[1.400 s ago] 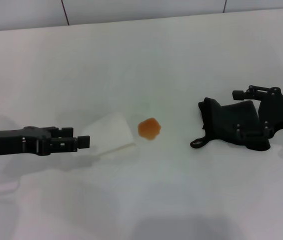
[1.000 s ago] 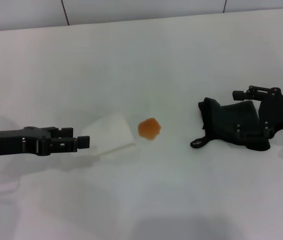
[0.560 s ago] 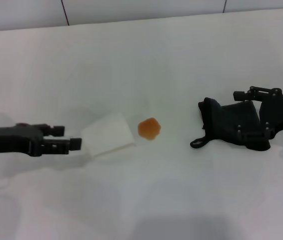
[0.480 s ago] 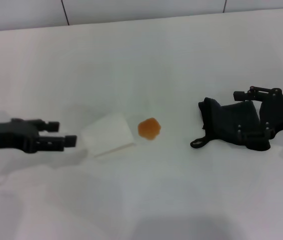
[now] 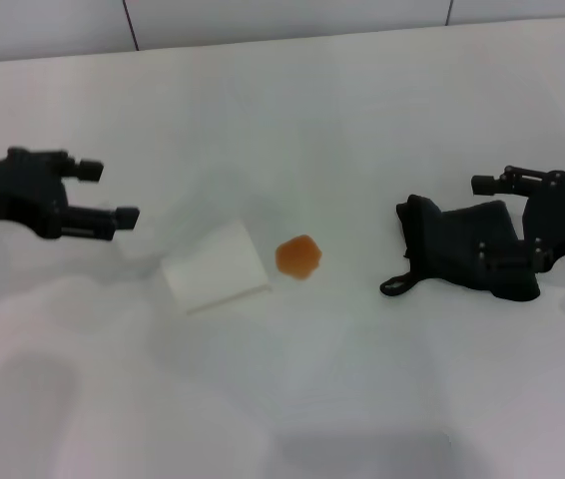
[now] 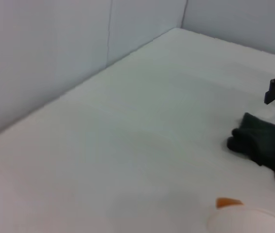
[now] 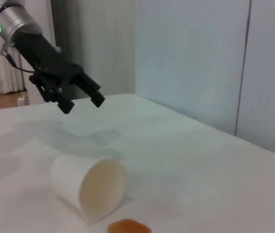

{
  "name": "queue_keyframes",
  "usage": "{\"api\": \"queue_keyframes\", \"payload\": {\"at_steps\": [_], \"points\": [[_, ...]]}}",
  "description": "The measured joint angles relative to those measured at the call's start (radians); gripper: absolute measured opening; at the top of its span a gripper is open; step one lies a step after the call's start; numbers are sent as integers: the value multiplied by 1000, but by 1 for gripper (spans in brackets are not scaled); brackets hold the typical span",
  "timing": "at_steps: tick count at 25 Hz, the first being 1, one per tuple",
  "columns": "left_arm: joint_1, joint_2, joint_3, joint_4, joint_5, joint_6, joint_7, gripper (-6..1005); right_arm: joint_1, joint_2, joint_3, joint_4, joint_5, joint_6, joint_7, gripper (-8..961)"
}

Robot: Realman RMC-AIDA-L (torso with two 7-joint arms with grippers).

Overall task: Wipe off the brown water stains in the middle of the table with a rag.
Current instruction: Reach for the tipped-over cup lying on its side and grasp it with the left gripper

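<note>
The right hand (image 5: 510,222) sits at the far edge of the black, lumpy soft cloth rag (image 5: 462,255), its fingers low against the folds; they are open, not clenched on it. The rag lies on the plain white matte surface (image 5: 362,120), well to the right of the small orange-brown translucent stain (image 5: 298,256). It should be light, limp and easily bunched, so a pinch into the thick folded middle seems safer than the thin loop (image 5: 394,285) trailing toward the stain. Between rag and stain the surface shows nothing in the way. Just left of the stain lies a tipped white paper cup (image 5: 216,268), light enough to roll if nudged. The left hand (image 5: 109,192), fingers spread and released, hovers beyond the cup, well left of the stain
</note>
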Motion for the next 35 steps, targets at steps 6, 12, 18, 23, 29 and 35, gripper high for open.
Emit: {"api": "queue_keyframes", "payload": {"at_steps": [6, 12, 18, 23, 29, 35], "points": [[-43, -4, 0, 70, 9, -96, 63, 865, 0, 0, 0, -3, 15, 0, -19, 841], [-85, -4, 0, 154, 58, -169, 84, 864, 0, 0, 0, 0, 37, 0, -21, 841], [-168, 4, 0, 121, 181, -96, -80, 862, -1, -1, 0, 0, 39, 5, -22, 841], [-255, 3, 0, 87, 366, -9, -224, 861, -1, -2, 0, 0, 39, 4, -19, 841], [-318, 0, 0, 102, 498, 17, -322, 860, -2, -1, 0, 0, 39, 0, -16, 841], [-355, -2, 0, 145, 551, -40, -353, 858, 0, 1, 0, -6, 38, -1, -19, 841]]}}
